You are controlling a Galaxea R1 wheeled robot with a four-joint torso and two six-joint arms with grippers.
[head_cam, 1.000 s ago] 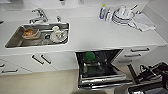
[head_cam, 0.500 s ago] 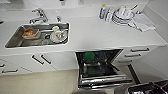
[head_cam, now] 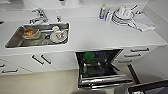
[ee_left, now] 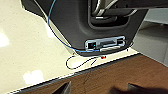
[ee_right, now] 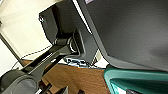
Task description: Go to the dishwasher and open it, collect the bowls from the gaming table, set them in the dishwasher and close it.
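We're square over the counter — the dishwasher (head_cam: 100, 68) sits below it, door dropped open, a green bowl (head_cam: 89, 56) in the rack. Gripper spread, we can't tell. Best to approach the door edge-on — gently.

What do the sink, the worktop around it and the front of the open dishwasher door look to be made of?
The sink looks like brushed steel: grey, with a dull sheen on its walls. The worktop seems a smooth white stone or laminate, plain and faintly glossy; which one is unclear. The dishwasher door, hanging open, has a silvery edge with bright streaks, so probably stainless steel.
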